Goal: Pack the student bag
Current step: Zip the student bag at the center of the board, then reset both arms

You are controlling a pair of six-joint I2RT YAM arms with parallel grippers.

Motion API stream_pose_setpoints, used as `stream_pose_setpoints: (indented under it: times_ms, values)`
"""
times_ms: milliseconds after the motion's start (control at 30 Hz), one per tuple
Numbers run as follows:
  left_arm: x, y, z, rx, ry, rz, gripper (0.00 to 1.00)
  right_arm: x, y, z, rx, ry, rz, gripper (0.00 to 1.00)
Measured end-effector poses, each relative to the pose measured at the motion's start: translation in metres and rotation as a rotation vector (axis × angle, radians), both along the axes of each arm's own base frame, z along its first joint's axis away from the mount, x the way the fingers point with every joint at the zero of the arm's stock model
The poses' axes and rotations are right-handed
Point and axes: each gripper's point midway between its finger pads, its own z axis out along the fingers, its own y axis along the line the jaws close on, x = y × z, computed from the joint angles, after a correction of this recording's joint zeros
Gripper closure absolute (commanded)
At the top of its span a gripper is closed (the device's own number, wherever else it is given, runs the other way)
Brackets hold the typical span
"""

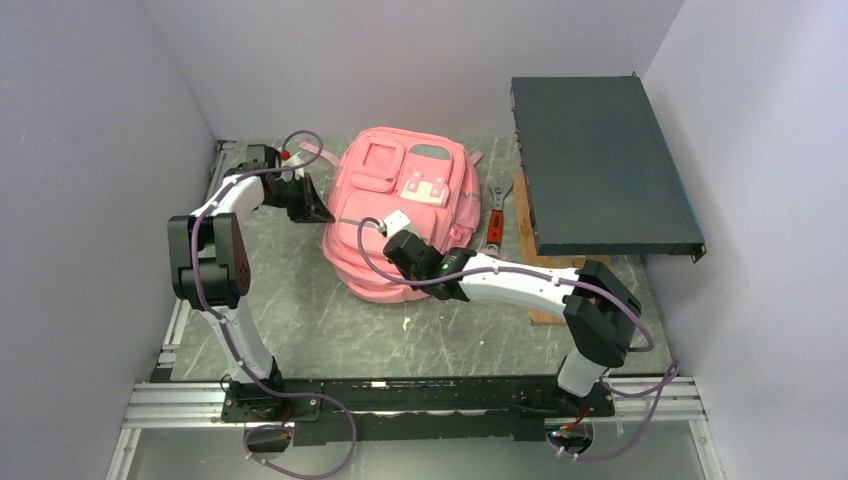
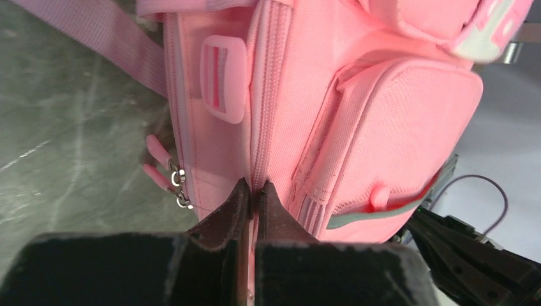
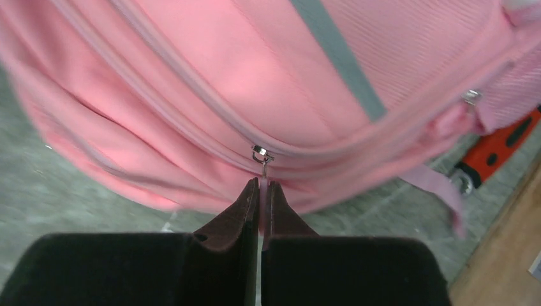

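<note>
- From the top camera, the large, soft pink fabric student bag (image 1: 400, 200) lies front-up on the grey marbled bench (image 1: 320, 330), near its middle. A dark grey flat metal case (image 1: 600, 160) sits to the right, with an orange-handled tool (image 1: 495, 225) between the two.
- The left pincer (image 1: 312, 206) is at the bag's left flank and the right pincer (image 1: 402, 246) is on its near front.
- Every pocket in sight looks zipped. Nothing shows inside any of them, so what they hold cannot be told.
- In the left wrist view, the left pincer (image 2: 255, 191) is clenched, nipping the raised fabric band that runs down the bag's side.
- Two pink zip tabs on metal sliders (image 2: 167, 175) hang just beside it, untouched.
- A nip like this probably anchors the bag. The cloth is limp and would otherwise slide across the smooth bench.
- In the right wrist view, the right pincer (image 3: 261, 188) is clenched on the zip pull (image 3: 262, 160), which hangs from a small metal slider on a long curved zip.
- The bag looks light and floppy, and it will likely bunch and sag rather than resist.
- The pull is the right handle, but it is thin and may slip, so the tug should follow the zip line.
</note>
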Motion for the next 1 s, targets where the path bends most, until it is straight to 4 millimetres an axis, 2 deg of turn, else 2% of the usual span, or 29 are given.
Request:
stream_pose_setpoints:
  times_ms: [133, 233, 400, 567, 600, 633, 700, 733, 833, 900, 1000]
  values:
    - [0.003, 0.018, 0.000, 0.049, -0.019, 0.027, 1.00, -0.001, -0.023, -0.006, -0.066, 0.008, -0.014, 1.00]
    - [-0.001, 0.025, 0.001, 0.059, -0.006, 0.034, 1.00, 0.003, -0.026, -0.003, -0.045, 0.007, -0.025, 1.00]
    - [-0.002, 0.028, 0.002, 0.073, -0.011, 0.033, 1.00, 0.030, -0.041, 0.002, -0.029, 0.003, -0.102, 1.00]
    - [0.000, 0.033, 0.003, 0.097, -0.021, 0.040, 1.00, 0.058, -0.044, 0.006, -0.079, -0.023, -0.162, 1.00]
    - [0.000, 0.034, 0.003, 0.102, -0.022, 0.043, 1.00, 0.061, -0.044, 0.006, -0.087, -0.028, -0.162, 0.93]
    - [0.001, 0.035, 0.003, 0.106, -0.024, 0.046, 0.92, 0.063, -0.044, 0.007, -0.089, -0.031, -0.160, 0.82]
    - [0.001, 0.037, 0.004, 0.108, -0.027, 0.051, 0.68, 0.064, -0.043, 0.010, -0.084, -0.036, -0.152, 0.64]
    - [0.002, 0.039, 0.004, 0.119, -0.032, 0.055, 0.59, 0.064, -0.045, 0.012, -0.091, -0.038, -0.149, 0.56]
    - [0.006, 0.055, 0.005, 0.171, -0.048, 0.092, 0.49, 0.060, -0.063, 0.020, -0.125, -0.024, -0.159, 0.44]
    - [0.008, 0.071, 0.010, 0.219, -0.070, 0.131, 0.48, 0.056, -0.074, 0.032, -0.127, -0.019, -0.162, 0.40]
    - [0.010, 0.090, 0.034, 0.266, -0.138, 0.181, 0.45, 0.045, -0.087, 0.067, -0.073, -0.033, -0.156, 0.32]
